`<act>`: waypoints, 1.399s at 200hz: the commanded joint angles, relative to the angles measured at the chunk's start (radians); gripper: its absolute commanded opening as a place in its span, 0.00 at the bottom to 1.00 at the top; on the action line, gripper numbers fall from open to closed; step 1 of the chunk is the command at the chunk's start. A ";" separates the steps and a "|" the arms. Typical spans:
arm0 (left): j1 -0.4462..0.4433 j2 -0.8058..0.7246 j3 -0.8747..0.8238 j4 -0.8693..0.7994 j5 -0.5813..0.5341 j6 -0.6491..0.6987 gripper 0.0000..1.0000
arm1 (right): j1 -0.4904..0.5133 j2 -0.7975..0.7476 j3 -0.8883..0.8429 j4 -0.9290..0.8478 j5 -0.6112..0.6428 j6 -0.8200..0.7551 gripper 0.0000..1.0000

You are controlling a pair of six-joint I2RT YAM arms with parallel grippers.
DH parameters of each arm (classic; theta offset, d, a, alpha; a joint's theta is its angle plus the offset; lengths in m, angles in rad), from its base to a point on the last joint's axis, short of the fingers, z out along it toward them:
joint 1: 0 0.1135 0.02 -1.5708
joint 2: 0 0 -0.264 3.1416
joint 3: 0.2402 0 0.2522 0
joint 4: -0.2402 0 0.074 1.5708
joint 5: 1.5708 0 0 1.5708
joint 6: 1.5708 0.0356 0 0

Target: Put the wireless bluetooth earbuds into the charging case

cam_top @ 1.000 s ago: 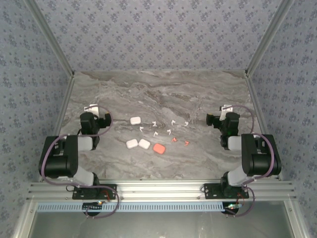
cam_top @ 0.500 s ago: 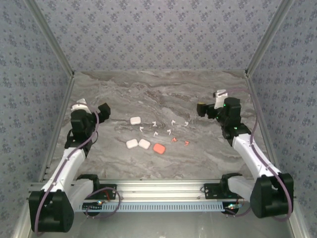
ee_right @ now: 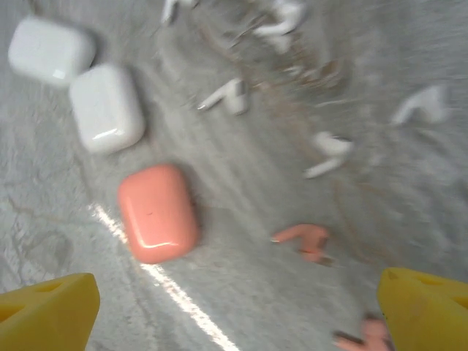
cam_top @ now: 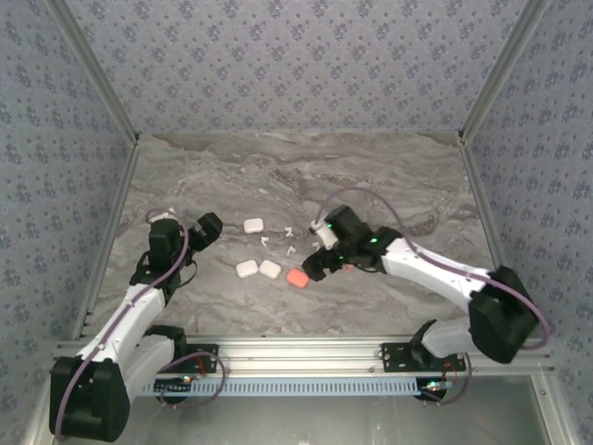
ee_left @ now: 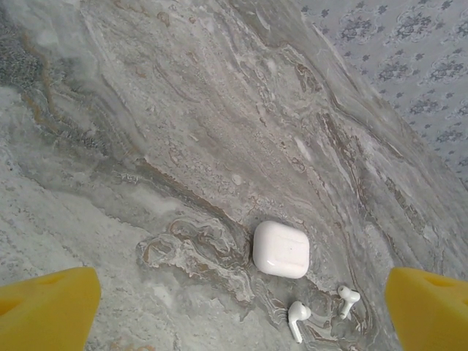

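Two coral earbuds (ee_right: pixel 303 241) beneath right gripper (ee_right: pixel 235 311)

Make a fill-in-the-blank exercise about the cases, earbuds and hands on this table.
1. The left hand and the right hand are both ___.
2. On the grey marble table lie ___ white rounded-square plastic cases.
3. The coral-red rounded plastic case lies nearest the ___ hand.
4. Seen from the left wrist, ___ white stemmed plastic earbuds lie beside one white case.
Missing words: open, three, right, two.

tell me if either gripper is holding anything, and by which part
Nothing is held: the left gripper and the right gripper are both open and empty.
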 commanded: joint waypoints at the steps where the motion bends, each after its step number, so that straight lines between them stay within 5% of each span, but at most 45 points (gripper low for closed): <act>1: -0.015 0.008 0.010 0.024 -0.018 -0.035 0.99 | 0.079 0.094 0.069 -0.067 0.052 0.004 1.00; 103: -0.022 -0.009 0.013 -0.005 -0.052 -0.033 0.99 | 0.191 0.366 0.176 -0.083 0.151 0.009 0.88; 184: -0.022 -0.007 0.054 -0.045 -0.037 0.025 0.99 | 0.207 0.401 0.162 -0.054 0.190 0.003 0.58; 220: -0.026 -0.008 0.095 -0.029 0.054 0.067 0.99 | 0.195 0.333 0.145 -0.026 0.208 -0.032 0.48; 280: -0.078 0.017 0.266 -0.034 0.358 0.136 0.97 | 0.107 0.015 0.056 0.111 0.226 -0.230 0.47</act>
